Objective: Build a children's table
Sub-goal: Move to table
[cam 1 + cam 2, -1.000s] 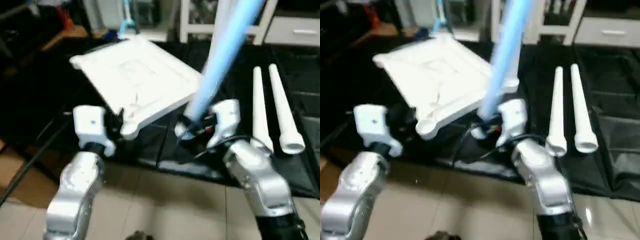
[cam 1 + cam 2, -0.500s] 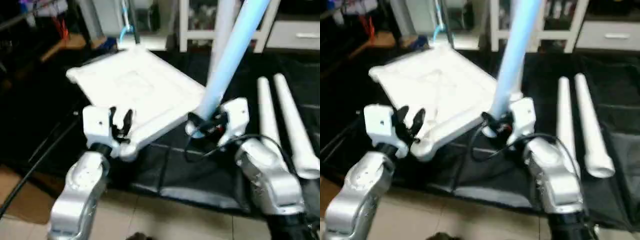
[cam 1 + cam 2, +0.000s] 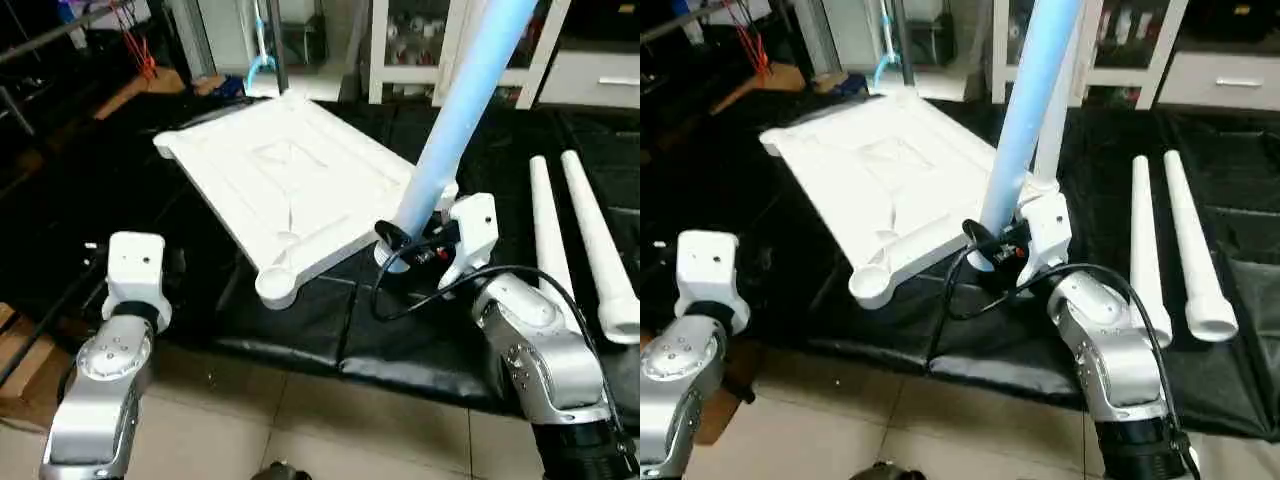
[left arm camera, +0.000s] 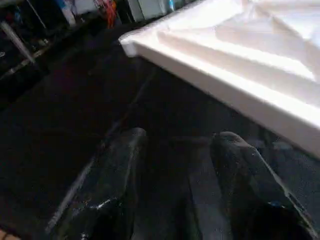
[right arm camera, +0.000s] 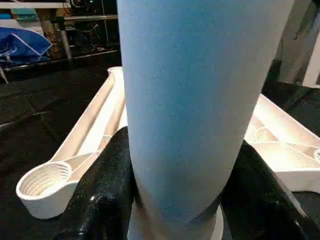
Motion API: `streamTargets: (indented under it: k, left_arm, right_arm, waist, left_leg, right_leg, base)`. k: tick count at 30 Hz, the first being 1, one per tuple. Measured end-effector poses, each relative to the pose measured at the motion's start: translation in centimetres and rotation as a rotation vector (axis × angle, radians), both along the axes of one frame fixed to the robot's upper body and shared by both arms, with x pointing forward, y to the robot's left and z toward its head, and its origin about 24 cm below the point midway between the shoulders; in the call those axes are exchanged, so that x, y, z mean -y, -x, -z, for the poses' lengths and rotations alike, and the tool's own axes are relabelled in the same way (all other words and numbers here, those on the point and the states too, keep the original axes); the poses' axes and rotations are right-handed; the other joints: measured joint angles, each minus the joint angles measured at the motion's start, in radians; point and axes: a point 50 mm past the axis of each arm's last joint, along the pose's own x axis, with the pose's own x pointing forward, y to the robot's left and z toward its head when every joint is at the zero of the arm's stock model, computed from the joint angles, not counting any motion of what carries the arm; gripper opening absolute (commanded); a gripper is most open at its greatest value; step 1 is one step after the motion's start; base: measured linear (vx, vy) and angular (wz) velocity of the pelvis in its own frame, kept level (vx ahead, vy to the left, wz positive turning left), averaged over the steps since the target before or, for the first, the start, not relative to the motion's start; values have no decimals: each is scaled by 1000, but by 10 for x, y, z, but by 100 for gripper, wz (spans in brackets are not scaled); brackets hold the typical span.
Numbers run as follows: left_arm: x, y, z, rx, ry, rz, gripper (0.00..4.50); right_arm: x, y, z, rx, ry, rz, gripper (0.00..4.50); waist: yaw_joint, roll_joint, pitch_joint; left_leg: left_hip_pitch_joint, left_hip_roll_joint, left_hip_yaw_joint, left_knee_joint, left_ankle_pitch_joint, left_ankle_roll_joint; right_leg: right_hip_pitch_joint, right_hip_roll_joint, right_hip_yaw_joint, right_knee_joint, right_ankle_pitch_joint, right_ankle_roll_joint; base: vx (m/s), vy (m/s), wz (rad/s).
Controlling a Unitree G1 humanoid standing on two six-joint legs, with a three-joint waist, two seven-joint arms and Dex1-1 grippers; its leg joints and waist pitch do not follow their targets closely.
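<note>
White tabletop [image 3: 290,180] lies ribs-up, presenting sockets [image 3: 275,283]; right gripper [image 3: 412,247] clasps a leg [image 3: 455,130] upright beside its near corner for insertion, while left gripper [image 4: 175,170], released, hovers clear alongside.

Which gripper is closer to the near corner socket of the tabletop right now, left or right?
Right, by a small margin. The right gripper, shut on a leg, is just right of the corner socket. The left gripper is open, farther off to the socket's left, over the black mat.

Silver forearms [image 3: 530,345] (black cable), white wrists
</note>
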Motion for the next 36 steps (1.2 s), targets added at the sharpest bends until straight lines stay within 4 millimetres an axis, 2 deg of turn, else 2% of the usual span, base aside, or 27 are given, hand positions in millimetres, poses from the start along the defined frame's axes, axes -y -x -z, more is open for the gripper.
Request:
streamTargets:
  k: [4,6,9,11,14,16,19,22,25,26,27,28,29,30,31,32,33,34,35,36]
  left_arm:
    - [27,-2,26,-114,43,144,242]
    - [43,-5,32,-139,70,216,242]
    - [63,-17,36,-140,104,295,242]
    - [73,-21,35,-127,121,336,242]
    - [98,-24,28,-94,164,460,242]
    - [115,-23,22,-66,193,554,242]
    - [133,-18,16,-45,210,684,242]
    - [131,-12,19,-56,190,684,242]
    - [102,3,21,-51,156,585,242]
    - [95,5,18,-39,160,561,242]
    - [88,8,11,-2,182,536,242]
    - [86,8,5,26,194,529,242]
    - [85,9,-4,75,240,512,242]
    - [83,11,-17,169,318,458,242]
    - [81,14,-22,221,363,397,242]
    - [78,15,-23,246,377,345,242]
    - [72,13,-26,273,365,286,242]
    - [67,12,-28,289,350,246,242]
    - [62,15,-28,302,327,199,242]
    - [56,24,-26,316,315,139,242]
  right_arm:
    - [1,0,0,0,4,-8,188]
    - [0,-1,-2,6,5,-13,188]
    - [0,-2,-3,8,6,-15,188]
    - [0,-2,-3,10,6,-19,188]
    - [-1,-3,-6,18,6,-21,188]
    - [-1,-3,-6,19,6,-22,188]
    - [0,-3,-6,20,8,-21,188]
    - [0,-3,-6,21,9,-19,188]
    - [5,-2,-7,23,2,4,188]
    - [8,-2,-6,20,1,19,188]
    - [11,-1,-5,17,-2,34,188]
    - [13,0,-3,10,-5,46,188]
    - [14,1,-2,5,-8,54,188]
    - [13,1,-2,5,-12,64,188]
    - [11,1,-2,8,-7,66,188]
    - [8,2,0,5,-5,62,188]
    - [4,7,4,1,-12,66,188]
    - [4,11,10,-17,-4,72,188]
    - [6,16,18,-38,-1,94,188]
    - [9,29,28,-55,-17,141,188]
  waist:
    - [-1,-18,2]
    - [-1,-22,4]
    - [-1,-23,4]
    - [0,-24,4]
    - [0,-24,4]
    - [-1,-25,5]
    - [-8,-26,6]
    - [-24,-26,6]
    - [-45,-25,10]
    - [-46,-25,12]
    - [-46,-26,17]
    - [-31,-31,18]
    - [-18,-42,14]
    - [5,-78,13]
    - [25,-64,9]
    - [35,-49,5]
    - [33,-35,7]
    - [26,-34,11]
    - [25,-34,12]
    - [24,-36,12]
  left_leg:
    - [-1,0,6,-4,0,0]
    - [-1,1,7,-6,0,0]
    - [-1,1,8,-10,0,0]
    - [-1,1,11,-12,0,0]
    - [0,0,20,-17,0,0]
    - [0,0,31,-24,0,0]
    - [-1,0,34,-26,0,0]
    - [-1,0,35,-31,0,0]
    - [1,1,32,-33,0,0]
    - [2,1,31,-36,0,0]
    - [1,3,37,-48,0,0]
    - [2,7,56,-68,0,-1]
    - [0,7,79,-81,0,-1]
    - [2,3,104,-62,-7,-18]
    - [2,0,58,-11,-18,-25]
    - [11,1,-3,37,-17,-22]
    - [34,6,-28,47,-34,-31]
    - [33,11,-16,34,-36,-33]
    - [33,17,-9,20,-36,-33]
    - [34,25,-4,5,-36,-34]
  right_leg:
    - [-3,-4,1,-3,0,0]
    - [-9,-4,1,-9,0,0]
    - [-9,-4,1,-20,0,0]
    - [-9,-5,2,-24,0,0]
    - [-10,-13,0,-32,0,0]
    - [-14,-19,0,-39,0,0]
    - [-16,-20,1,-45,0,0]
    - [-17,-20,1,-52,0,0]
    - [-22,-20,-4,-54,-1,1]
    - [-22,-21,-8,-54,-1,0]
    - [-22,-21,-22,-49,-9,-7]
    - [-24,-25,-25,-10,-38,-23]
    - [-17,-27,-24,43,-71,-41]
    - [-34,-30,16,52,-67,-3]
    - [-36,-32,15,52,-51,12]
    - [-31,-17,12,47,-33,12]
    - [-37,-16,4,45,-20,10]
    - [-39,-9,10,35,-20,10]
    - [-36,-2,16,20,-19,8]
    - [-26,4,14,-8,-11,-5]
  base:
    - [0,0,0]
    - [-26,14,-4]
    - [-18,9,-2]
    - [0,0,0]
    - [0,0,0]
    - [0,0,0]
    - [0,0,0]
    - [0,0,0]
    - [-25,6,-13]
    - [0,0,0]
    - [-110,-37,4]
    - [-110,-37,4]
    - [-63,-105,32]
    - [36,-134,32]
    - [36,-134,32]
    - [31,-76,11]
    - [-100,-39,29]
    - [-100,-39,29]
    - [-148,-24,33]
    - [0,0,0]
